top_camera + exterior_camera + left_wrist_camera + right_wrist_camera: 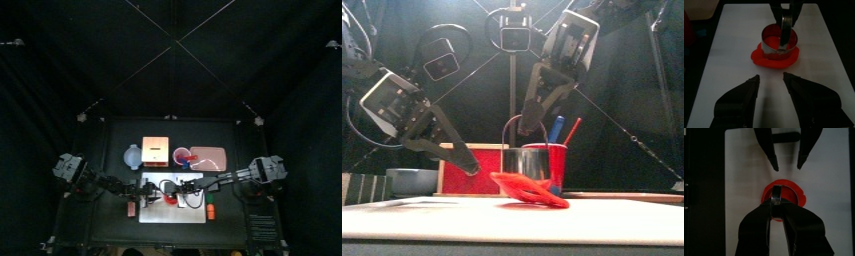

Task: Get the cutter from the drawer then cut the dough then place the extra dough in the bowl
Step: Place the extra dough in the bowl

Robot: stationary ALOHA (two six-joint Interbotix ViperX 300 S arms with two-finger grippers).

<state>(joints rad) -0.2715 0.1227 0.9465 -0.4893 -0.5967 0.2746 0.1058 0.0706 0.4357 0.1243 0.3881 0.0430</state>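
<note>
Currently the right hand [777, 195] is clamped on the wire handle of the round metal cutter [777, 42], which sits on the red dough [774, 57] approx mid-way along the white cutting board [731, 50]. Left hand [771, 76] hovers just beside the dough w/ jaws spread wide, holding nothing, tips aimed at the cutter but clear of it. Behind the board stand the wooden box w/ its red drawer front [469, 168], the blue-grey bowl [409, 180] to its left & a red cup [556, 162] w/ toy knives to its right
</note>
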